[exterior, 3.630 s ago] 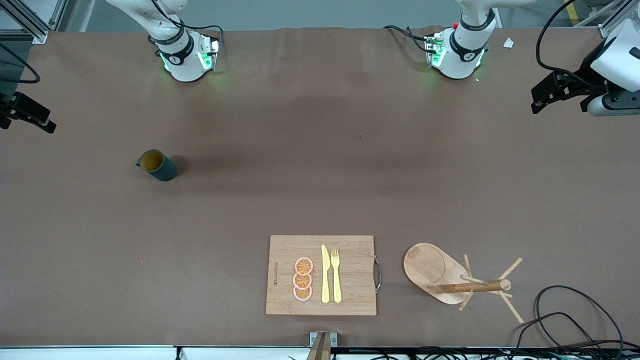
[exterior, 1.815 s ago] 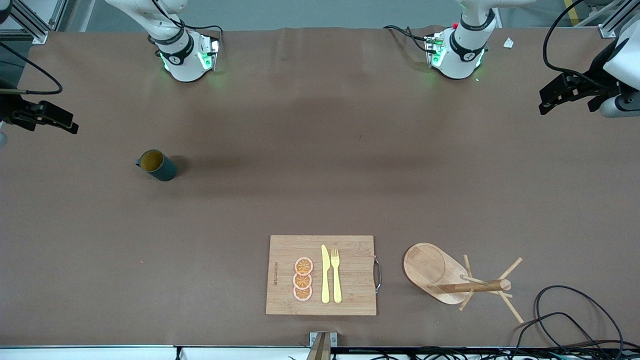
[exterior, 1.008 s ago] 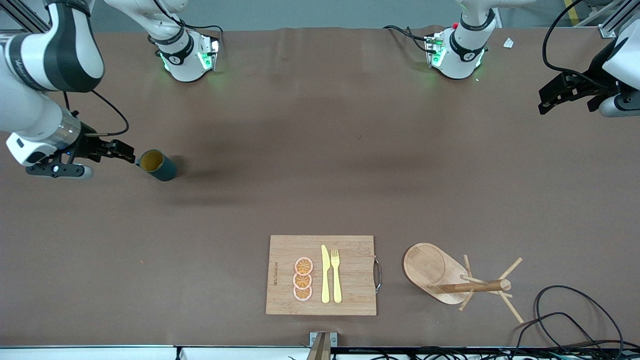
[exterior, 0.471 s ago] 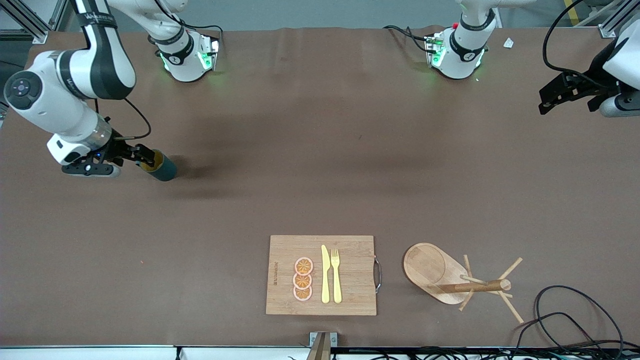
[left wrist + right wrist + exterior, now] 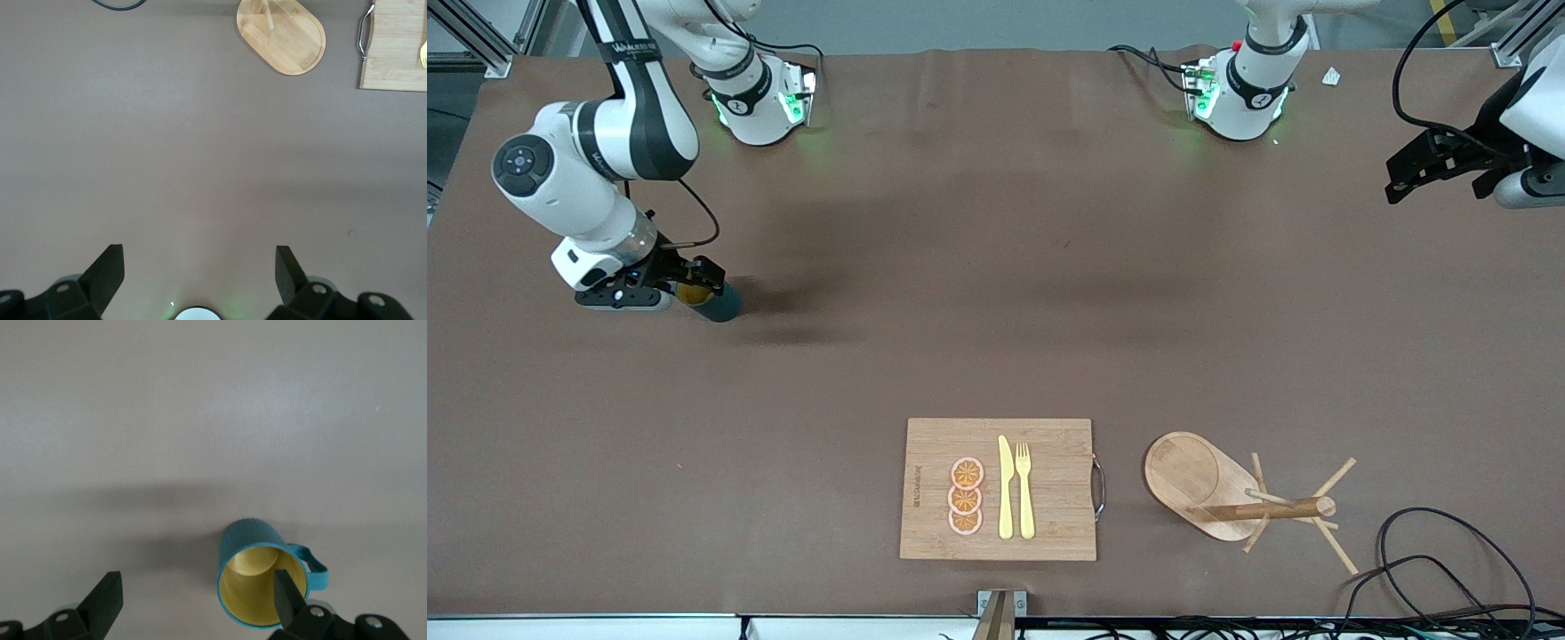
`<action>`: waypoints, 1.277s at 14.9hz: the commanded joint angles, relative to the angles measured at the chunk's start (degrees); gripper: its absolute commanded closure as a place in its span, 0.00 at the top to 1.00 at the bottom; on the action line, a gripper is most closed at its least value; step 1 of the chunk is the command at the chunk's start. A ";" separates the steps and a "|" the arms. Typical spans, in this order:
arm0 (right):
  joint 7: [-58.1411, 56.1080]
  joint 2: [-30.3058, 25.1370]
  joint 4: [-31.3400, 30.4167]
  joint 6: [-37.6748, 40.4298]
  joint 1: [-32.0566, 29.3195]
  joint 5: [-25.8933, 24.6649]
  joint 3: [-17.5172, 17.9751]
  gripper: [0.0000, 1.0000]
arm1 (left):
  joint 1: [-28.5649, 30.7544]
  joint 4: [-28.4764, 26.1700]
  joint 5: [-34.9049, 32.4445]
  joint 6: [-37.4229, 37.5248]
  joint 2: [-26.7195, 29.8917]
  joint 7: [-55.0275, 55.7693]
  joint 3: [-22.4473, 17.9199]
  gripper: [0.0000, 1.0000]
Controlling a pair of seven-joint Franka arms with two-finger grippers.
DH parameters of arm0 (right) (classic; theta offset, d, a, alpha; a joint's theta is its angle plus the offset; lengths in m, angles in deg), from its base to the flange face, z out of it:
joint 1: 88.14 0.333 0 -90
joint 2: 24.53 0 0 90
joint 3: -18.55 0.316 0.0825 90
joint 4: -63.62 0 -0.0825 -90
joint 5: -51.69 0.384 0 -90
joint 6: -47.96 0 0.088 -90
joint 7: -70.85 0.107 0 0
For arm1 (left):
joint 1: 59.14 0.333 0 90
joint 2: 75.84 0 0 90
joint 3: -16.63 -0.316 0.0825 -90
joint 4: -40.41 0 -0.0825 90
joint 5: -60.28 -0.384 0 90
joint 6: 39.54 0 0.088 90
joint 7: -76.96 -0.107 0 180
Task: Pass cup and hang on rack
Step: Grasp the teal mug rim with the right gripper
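Observation:
The teal-green cup (image 5: pixel 721 308) with a yellow inside stands upright on the table toward the right arm's end. My right gripper (image 5: pixel 699 281) is open and hangs just over it. In the right wrist view the cup (image 5: pixel 257 550) lies off to one side of the open gripper (image 5: pixel 197 597), with one finger (image 5: pixel 285 590) over its mouth near the handle (image 5: pixel 313 567). The wooden rack (image 5: pixel 1199 480) stands toward the left arm's end, nearer the front camera. My left gripper (image 5: pixel 1403 178) is open, empty and waits high over the left arm's end; it also shows in the left wrist view (image 5: pixel 200 277).
A bamboo cutting board (image 5: pixel 1054 484) with orange slices (image 5: pixel 966 496), a yellow knife (image 5: pixel 1006 487) and a fork (image 5: pixel 1024 489) lies beside the rack. Black cables (image 5: pixel 1432 551) lie at the table corner near the rack. The left wrist view shows the rack base (image 5: pixel 283 37) and the board (image 5: pixel 393 47).
My right arm has swung in from the table's end and brought its open gripper over the cup. The cup has not moved. The left arm holds still.

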State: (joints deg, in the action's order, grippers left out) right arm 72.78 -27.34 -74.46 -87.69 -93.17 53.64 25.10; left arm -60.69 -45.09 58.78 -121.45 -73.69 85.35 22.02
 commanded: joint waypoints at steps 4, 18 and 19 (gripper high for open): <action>0.09 2.36 -1.84 -2.78 0.11 0.77 -0.22 1.00 | 0.05 0.50 -1.05 0.17 0.14 -0.92 0.06 1.00; 0.09 6.23 -4.39 -6.73 0.02 0.86 -0.13 0.97 | 0.05 0.50 -1.05 -1.06 -0.03 -0.92 0.06 1.00; 0.09 6.67 -4.39 -7.09 0.02 0.86 -0.22 0.97 | 0.05 0.50 -1.05 -1.15 -0.03 -0.92 0.06 1.00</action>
State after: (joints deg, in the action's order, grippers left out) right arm 72.78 -20.84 -77.45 -92.87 -93.17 53.66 24.92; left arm -60.68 -45.09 58.78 -122.19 -73.70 85.35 22.01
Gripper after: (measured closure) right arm 0.013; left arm 0.000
